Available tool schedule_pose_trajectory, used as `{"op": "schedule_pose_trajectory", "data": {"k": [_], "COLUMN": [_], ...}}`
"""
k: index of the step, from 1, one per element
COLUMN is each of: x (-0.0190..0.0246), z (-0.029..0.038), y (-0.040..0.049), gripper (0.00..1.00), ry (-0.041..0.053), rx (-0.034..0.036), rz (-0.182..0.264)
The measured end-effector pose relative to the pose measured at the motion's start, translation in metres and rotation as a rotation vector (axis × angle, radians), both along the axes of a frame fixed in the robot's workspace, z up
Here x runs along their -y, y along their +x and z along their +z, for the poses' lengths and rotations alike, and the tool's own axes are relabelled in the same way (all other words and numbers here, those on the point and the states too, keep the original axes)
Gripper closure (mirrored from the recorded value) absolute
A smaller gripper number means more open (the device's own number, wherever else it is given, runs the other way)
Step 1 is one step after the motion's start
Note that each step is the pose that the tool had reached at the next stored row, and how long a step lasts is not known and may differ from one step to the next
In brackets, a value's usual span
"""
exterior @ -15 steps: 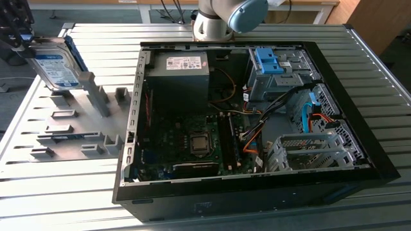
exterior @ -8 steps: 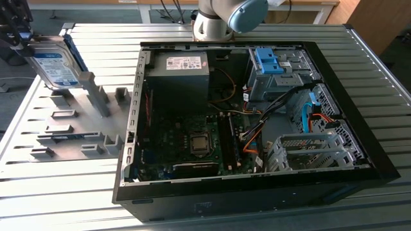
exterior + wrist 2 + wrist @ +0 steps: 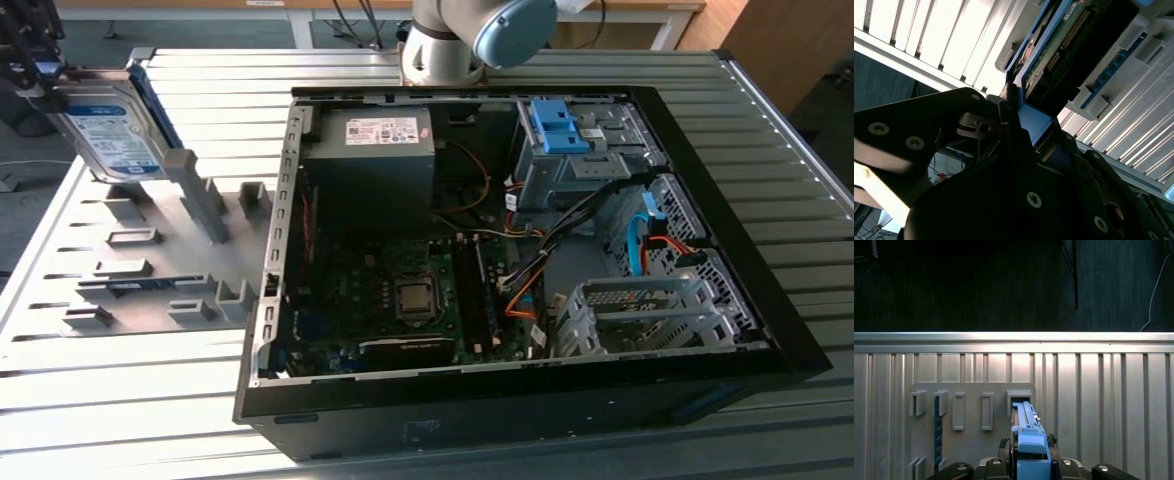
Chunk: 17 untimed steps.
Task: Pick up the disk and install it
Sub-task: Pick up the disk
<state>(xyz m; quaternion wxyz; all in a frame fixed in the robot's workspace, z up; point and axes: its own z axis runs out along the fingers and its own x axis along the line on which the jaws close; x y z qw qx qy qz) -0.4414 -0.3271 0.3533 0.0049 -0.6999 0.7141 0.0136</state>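
In the exterior view the disk (image 3: 118,138), silver with a white-and-blue label and a blue rail along its edge, stands on edge at the far left above the grey holder plate (image 3: 134,285). My gripper (image 3: 32,84) is shut on its upper end. In the first wrist view the disk (image 3: 1028,432) shows edge-on with its blue rail, its far end at a slot of the holder plate (image 3: 971,440), and the gripper (image 3: 1030,467) clamps the near end. The second wrist view shows the disk's green circuit-board side (image 3: 1054,55) between the black fingers (image 3: 1013,145).
An open computer case (image 3: 747,330) lies on the slatted metal table (image 3: 107,400) to the exterior view's right of the holder plate. Inside are a grey power-supply box (image 3: 374,150), a blue-latched drive cage (image 3: 567,140), orange and blue cables and a metal drive bay (image 3: 641,315). The arm's base (image 3: 447,45) stands behind the case.
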Motion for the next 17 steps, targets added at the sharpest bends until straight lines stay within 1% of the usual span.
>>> {"op": "schedule_pose_trajectory", "data": {"k": [12,17], "x": [0.0,0.0], "z": [0.0115,0.0151], "y": [0.0,0.0], "gripper": [0.64,0.64], "ry": [0.0,0.0], "rx": [0.0,0.0], "rz": [0.0,0.0]}}
